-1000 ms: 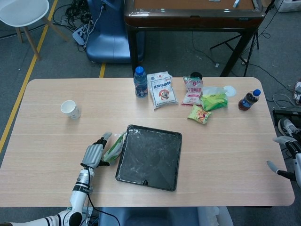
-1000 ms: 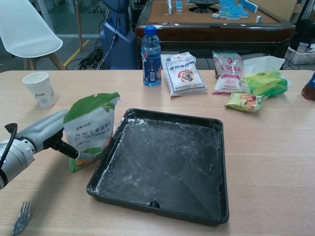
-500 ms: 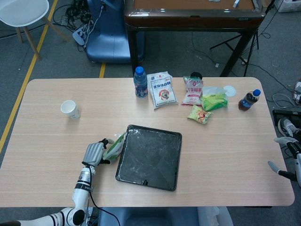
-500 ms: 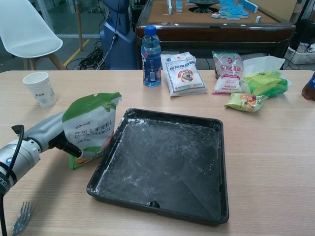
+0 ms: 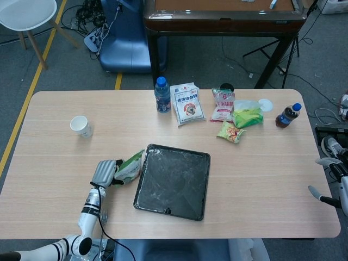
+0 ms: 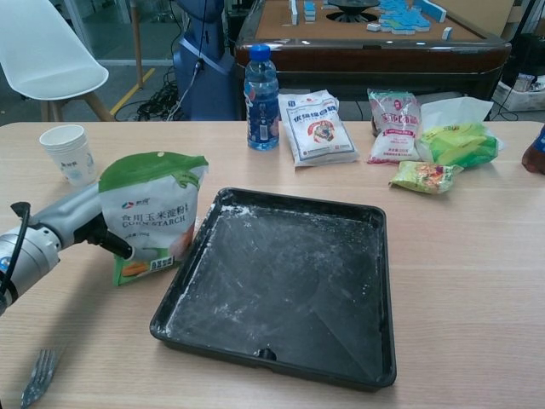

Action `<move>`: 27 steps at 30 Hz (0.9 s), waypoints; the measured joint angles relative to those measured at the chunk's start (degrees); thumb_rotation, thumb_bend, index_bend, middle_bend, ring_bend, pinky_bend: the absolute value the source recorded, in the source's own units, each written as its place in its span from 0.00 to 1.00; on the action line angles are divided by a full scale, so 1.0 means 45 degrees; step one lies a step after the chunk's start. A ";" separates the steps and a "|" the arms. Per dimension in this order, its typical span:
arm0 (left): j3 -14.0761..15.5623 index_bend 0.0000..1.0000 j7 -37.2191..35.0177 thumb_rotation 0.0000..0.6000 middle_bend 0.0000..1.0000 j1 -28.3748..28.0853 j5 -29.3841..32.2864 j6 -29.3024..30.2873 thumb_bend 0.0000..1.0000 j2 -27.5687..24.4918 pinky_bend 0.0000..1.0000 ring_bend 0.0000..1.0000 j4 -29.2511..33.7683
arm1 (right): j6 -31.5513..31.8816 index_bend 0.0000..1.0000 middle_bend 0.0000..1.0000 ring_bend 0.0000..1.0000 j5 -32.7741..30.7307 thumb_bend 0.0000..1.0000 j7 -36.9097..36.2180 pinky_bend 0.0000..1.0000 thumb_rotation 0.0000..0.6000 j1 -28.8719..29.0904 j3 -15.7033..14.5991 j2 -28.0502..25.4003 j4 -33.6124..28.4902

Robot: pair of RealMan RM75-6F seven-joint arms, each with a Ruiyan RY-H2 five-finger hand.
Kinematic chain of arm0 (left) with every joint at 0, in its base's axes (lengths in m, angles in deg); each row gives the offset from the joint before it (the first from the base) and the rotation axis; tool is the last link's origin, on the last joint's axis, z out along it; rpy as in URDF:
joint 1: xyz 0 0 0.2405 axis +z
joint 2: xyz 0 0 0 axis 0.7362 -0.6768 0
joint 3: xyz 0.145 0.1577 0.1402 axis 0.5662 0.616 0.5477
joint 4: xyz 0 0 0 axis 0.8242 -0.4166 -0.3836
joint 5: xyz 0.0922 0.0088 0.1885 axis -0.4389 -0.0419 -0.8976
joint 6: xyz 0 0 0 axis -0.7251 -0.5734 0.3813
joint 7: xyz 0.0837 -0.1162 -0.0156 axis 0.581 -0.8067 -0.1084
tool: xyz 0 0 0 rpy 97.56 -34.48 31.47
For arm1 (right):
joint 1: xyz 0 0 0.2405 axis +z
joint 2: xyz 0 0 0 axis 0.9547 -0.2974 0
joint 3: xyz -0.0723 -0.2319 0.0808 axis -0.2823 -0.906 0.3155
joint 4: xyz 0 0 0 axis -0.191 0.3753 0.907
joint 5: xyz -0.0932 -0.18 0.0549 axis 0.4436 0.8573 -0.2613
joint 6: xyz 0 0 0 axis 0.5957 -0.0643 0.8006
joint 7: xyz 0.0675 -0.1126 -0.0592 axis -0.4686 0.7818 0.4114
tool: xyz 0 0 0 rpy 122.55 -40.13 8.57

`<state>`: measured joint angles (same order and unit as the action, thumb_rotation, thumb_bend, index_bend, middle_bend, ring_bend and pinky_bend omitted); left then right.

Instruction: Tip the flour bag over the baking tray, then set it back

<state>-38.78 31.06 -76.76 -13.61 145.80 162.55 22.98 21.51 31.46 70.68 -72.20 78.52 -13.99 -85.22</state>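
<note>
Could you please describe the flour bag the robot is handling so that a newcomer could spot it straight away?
Start at the black baking tray in the middle of the wooden table. Just off its left edge stands the flour bag, held by the left hand. It is the only white pouch with a green top, apart from the snack packets lying along the far side.

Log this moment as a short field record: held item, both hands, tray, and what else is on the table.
held item: green-and-white flour bag, upright beside the tray's left edge, bottom on or near the table
left hand: left hand grips the bag from its left side
right hand: right hand off the table's right edge, holding nothing visible
tray: black rectangular baking tray, dusted with white powder
table items: white paper cup, blue-capped water bottle, metal fork near the front edge
</note>
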 measured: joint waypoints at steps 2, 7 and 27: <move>0.0010 0.62 -0.0333 1.00 0.75 -0.0042 -0.0170 0.0028 0.26 -0.0078 0.87 0.70 -0.0102 | 0.0005 0.32 0.31 0.16 -0.0002 0.16 0.0014 0.27 1.00 0.0004 0.0015 0.0000 -0.0009; 0.0088 0.63 -0.1268 1.00 0.77 -0.0174 -0.0660 0.0032 0.32 -0.0484 0.88 0.71 -0.0149 | -0.0009 0.33 0.31 0.16 -0.0008 0.15 0.0031 0.27 1.00 0.0012 0.0030 0.0013 -0.0026; 0.1000 0.63 0.2503 1.00 0.78 -0.1445 -0.3491 0.0083 0.34 -0.3933 0.89 0.73 0.2607 | -0.0098 0.32 0.31 0.16 0.0122 0.16 0.0062 0.27 1.00 0.0123 0.0044 0.0170 -0.0031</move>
<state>-34.28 42.32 -83.26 -29.32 146.17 144.86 34.71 21.07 32.01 70.96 -71.65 78.72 -13.22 -85.36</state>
